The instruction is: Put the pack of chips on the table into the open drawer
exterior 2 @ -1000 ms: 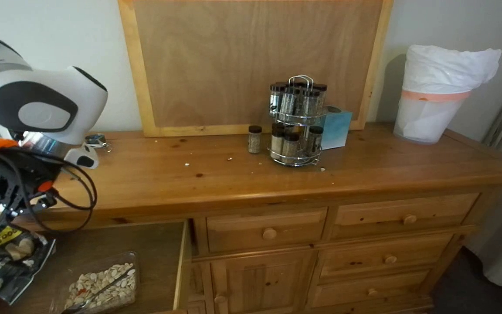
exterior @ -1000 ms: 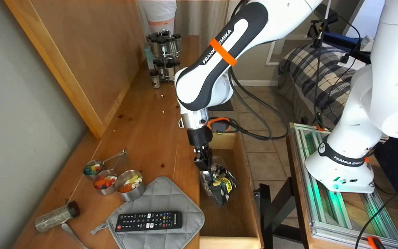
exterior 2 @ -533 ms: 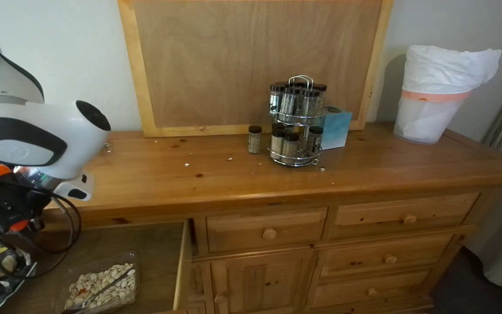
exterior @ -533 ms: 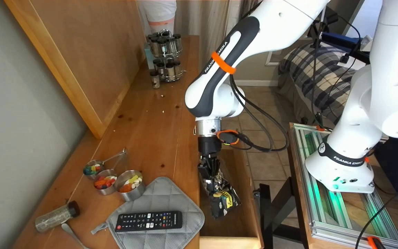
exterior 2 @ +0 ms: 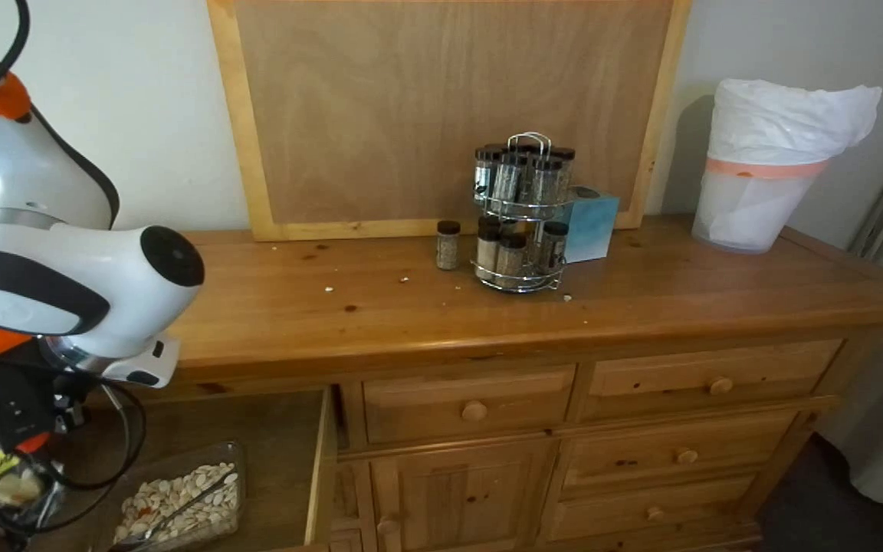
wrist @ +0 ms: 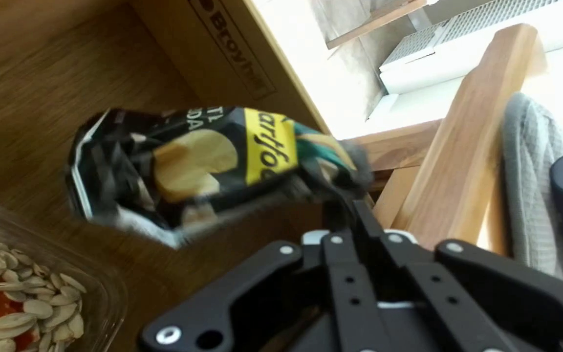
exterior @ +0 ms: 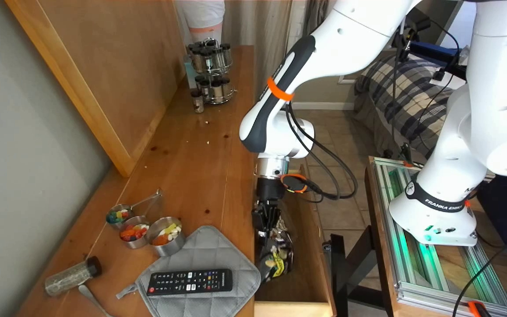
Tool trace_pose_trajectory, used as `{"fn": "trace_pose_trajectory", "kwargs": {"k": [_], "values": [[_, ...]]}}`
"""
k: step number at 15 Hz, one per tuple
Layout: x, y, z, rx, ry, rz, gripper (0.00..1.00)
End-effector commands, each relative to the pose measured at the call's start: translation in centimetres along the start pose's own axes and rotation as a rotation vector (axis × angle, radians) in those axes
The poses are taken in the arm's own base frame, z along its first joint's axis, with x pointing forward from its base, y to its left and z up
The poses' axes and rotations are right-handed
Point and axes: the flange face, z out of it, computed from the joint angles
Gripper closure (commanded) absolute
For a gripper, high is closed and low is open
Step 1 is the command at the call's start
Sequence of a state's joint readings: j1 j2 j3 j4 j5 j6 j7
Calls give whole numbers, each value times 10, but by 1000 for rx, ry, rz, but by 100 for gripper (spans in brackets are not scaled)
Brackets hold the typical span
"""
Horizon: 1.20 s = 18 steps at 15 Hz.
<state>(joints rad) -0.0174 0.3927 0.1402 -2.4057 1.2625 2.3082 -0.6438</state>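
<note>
Lots of stuff on this light-brown wooden bench (exterior: 192, 176): a grey quilted fabric pad (exterior: 211, 246) with a long black plastic remote (exterior: 189, 281) on top, three silver metal cups (exterior: 168, 251) of bright little pieces (exterior: 161, 238) near it, plus a clear jar with a dark cap (exterior: 71, 277) tipped on its side. Further along there's a two-tier chrome wire rack (exterior 2: 522, 209) of dark-capped jars (exterior 2: 508, 180). The pulled-out light-wood drawer (exterior 2: 322, 468) has a clear plastic tub (wrist: 114, 296) of pale flat seeds (wrist: 37, 310) in it, so part of the floor's taken. A loop of black cable (exterior 2: 142, 429) also cuts across the packet in an exterior view.

Now the crinkly black chip packet (wrist: 203, 161): shiny, creased, yellow strip with dark lettering, golden food picture, a bit blurry up close.

The black jointed hand (wrist: 357, 220) is opening to let go of one end of it, and the rest sticks out past the tips, over the drawer. Can't tell whether it's touching the bottom.
</note>
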Motion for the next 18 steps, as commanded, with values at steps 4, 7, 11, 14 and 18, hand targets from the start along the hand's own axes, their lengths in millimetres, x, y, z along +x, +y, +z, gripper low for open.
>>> {"fn": "trace_pose_trajectory", "kwargs": {"k": [4, 7, 11, 14, 18], "values": [[-6, 4, -2, 8, 41, -37, 36], [-12, 4, -7, -46, 34, -60, 16], [-29, 4, -30, -229, 36, -161, 0], [-45, -6, -56, -378, 53, -232, 0], [-67, -34, -88, -557, 98, -330, 0]]}}
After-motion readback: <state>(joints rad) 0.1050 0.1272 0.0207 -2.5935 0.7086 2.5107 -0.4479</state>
